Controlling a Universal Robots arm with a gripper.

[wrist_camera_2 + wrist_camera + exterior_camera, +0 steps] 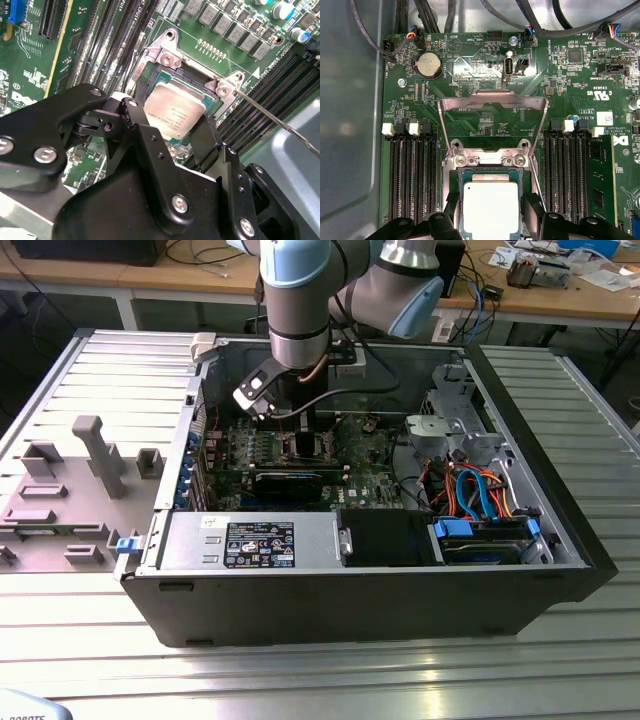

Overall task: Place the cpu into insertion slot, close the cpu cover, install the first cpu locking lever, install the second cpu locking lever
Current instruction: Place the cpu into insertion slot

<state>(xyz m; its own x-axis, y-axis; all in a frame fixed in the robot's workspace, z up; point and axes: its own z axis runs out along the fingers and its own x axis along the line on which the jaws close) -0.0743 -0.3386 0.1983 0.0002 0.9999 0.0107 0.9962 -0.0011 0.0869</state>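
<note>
The cpu [491,212] [176,111], a square chip with a dull silver top, lies flat inside the insertion slot [491,172] [172,76] on the green motherboard. My gripper [492,216] [170,125] [300,425] hangs right over it, open. One black finger [452,207] stands at each side of the chip, with a narrow gap to its edges. The cpu cover [492,98], a silver frame with a large window, stands raised on its hinge beyond the slot. A thin wire lever [272,119] [535,172] sticks up free beside the socket.
Long black memory slots [412,175] [565,170] flank the socket on both sides. Cables [435,15] hang along the board's far edge. In the exterior view the open computer case [560,540] holds a drive cage [455,425] with blue and orange cables [480,495]; a grey fixture [95,455] stands outside at the exterior view's left.
</note>
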